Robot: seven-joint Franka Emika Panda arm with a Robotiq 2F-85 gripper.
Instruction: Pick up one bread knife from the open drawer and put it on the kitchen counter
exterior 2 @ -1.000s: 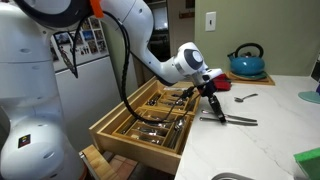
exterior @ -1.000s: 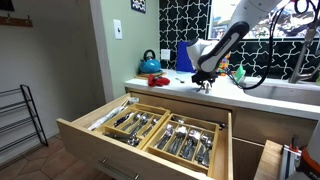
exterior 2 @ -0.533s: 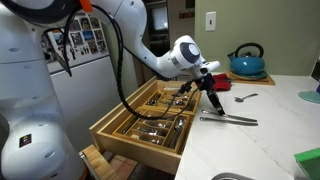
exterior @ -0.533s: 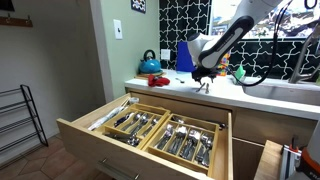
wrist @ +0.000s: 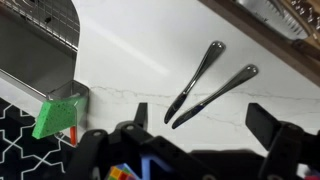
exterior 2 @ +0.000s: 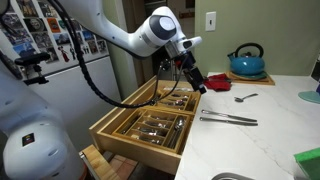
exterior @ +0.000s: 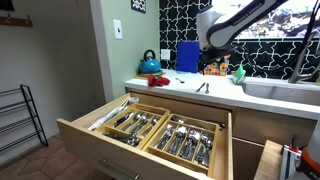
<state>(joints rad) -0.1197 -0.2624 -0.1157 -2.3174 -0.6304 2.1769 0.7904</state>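
Note:
Two silver bread knives (wrist: 212, 96) lie side by side on the white kitchen counter (wrist: 130, 50). Both exterior views show them near the counter's front edge (exterior 2: 228, 119) (exterior: 203, 87). My gripper (wrist: 203, 118) hangs open above them with nothing between its fingers. It is well clear of the counter in both exterior views (exterior 2: 197, 82) (exterior: 211, 68). The open drawer (exterior: 90, 148) stands pulled out below the counter, its wooden trays full of silver cutlery (exterior 2: 160, 125).
A blue kettle (exterior 2: 246, 62) stands at the back of the counter and a small utensil (exterior 2: 245, 98) lies near it. A green sponge (wrist: 55, 115) sits beside the sink (exterior: 285, 92). A blue board (exterior: 187, 55) stands against the patterned wall.
The jaws have opened and let go of the knife, which now lies on the counter beside the other one. The gripper has risen away from the counter.

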